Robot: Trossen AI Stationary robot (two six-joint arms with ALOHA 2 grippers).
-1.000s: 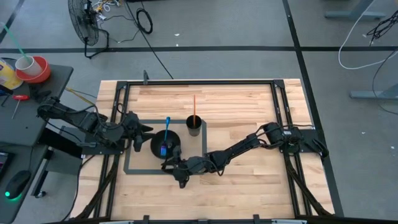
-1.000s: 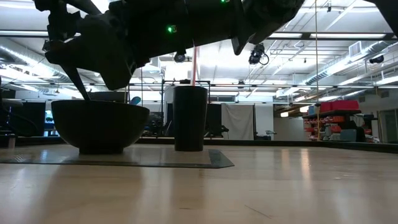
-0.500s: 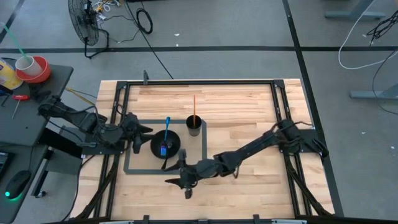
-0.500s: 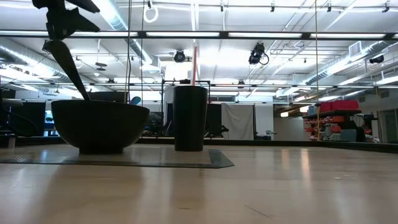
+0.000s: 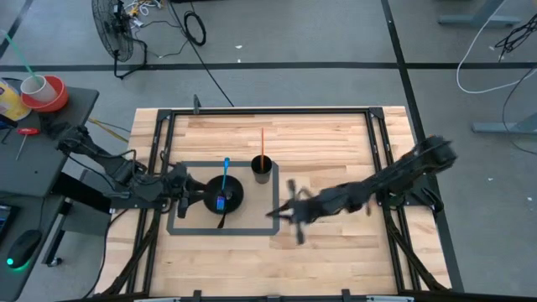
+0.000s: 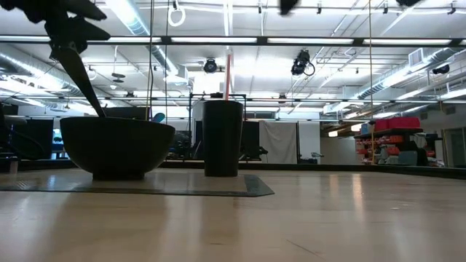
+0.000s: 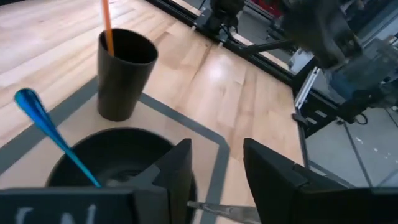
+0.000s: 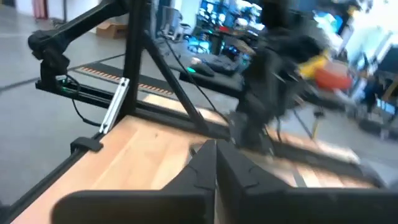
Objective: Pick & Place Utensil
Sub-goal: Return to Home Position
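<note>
1. So, the black bowl [image 5: 223, 195] sits on the table mat [image 5: 178, 228], which lies left of the table's [image 5: 336, 134] middle. The black cup [image 5: 263, 168] stands in the mat's far right corner, close to the bowl but not touching it.
2. The blue spoon [image 5: 224, 178] is in the bowl, with its handle leaning up over the far rim.
3. The fork [image 5: 221, 220] is in there too. Its dark handle pokes out over the bowl's near rim, toward the mat's near edge.
4. The orange straw [image 5: 262, 141] stands in the cup and tips toward the table's far edge.
5. The left gripper [image 5: 194, 191] hangs over the left part of the mat, just beside the bowl. Its fingers [image 7: 177, 177] are spread apart with nothing between them.
6. The right gripper [image 5: 289, 210] is above the table just off the mat's right edge, close to its near right corner. In its wrist view the fingers [image 8: 199, 174] are pressed together and pinch nothing.
</note>
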